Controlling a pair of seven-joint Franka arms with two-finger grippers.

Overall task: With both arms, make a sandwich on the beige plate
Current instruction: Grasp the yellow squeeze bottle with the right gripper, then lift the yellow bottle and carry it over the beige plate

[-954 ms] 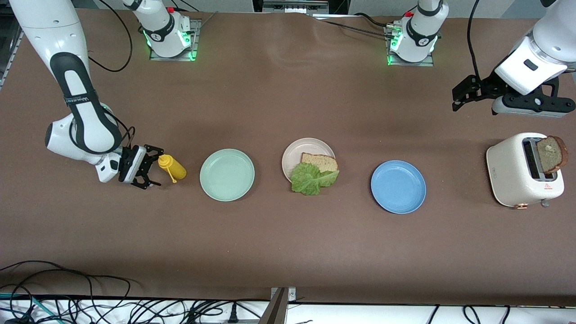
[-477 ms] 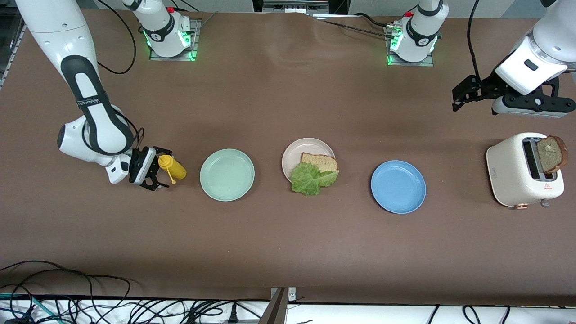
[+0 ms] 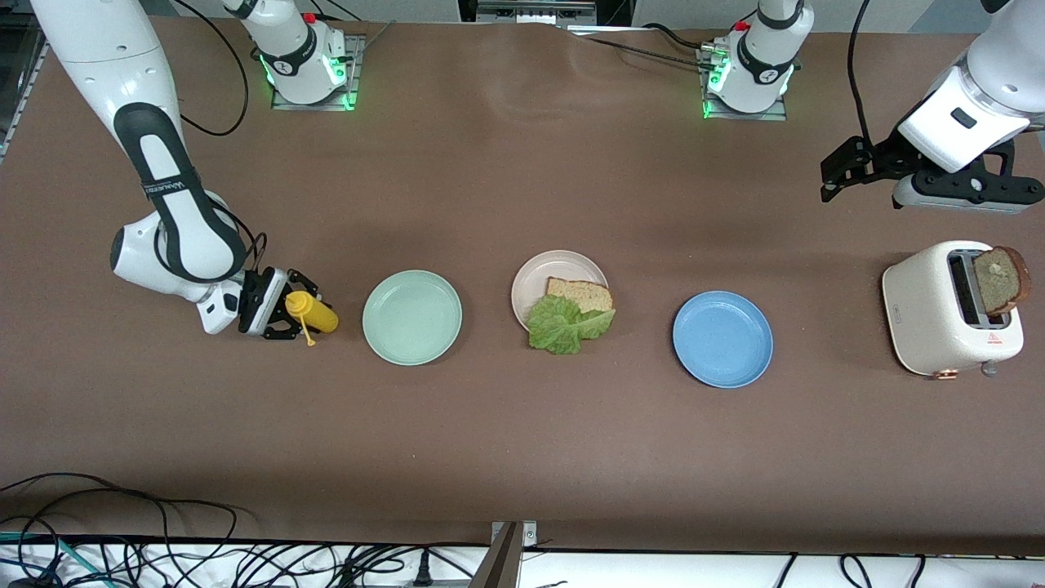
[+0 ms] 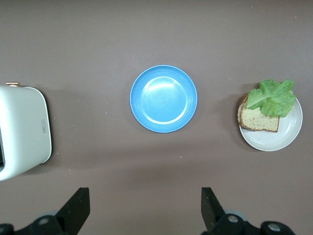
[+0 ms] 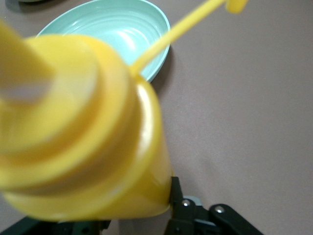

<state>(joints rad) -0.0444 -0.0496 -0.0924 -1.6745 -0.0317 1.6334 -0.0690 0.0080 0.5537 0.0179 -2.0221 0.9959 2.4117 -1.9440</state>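
Sandwich (image 3: pixel 571 312) half-built on beige plate (image 3: pixel 541 275): soft, light, crushable.
Right gripper (image 3: pixel 282 306) straddles the yellow bottle (image 3: pixel 313 312), grip uncertain; left gripper (image 3: pixel 841 171) waits, fingers apart, near the toaster (image 3: pixel 931 314).

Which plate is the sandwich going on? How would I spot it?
Three plates sit in a row across the brown table. The beige plate is the middle one, between the mint green plate and the blue plate. Only it holds food: a bread slice and lettuce.

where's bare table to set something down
Bare: the strip between the mint green plate and beige plate, between the beige and blue plate, and between the blue plate and toaster. Crowded: right gripper around the mustard bottle.
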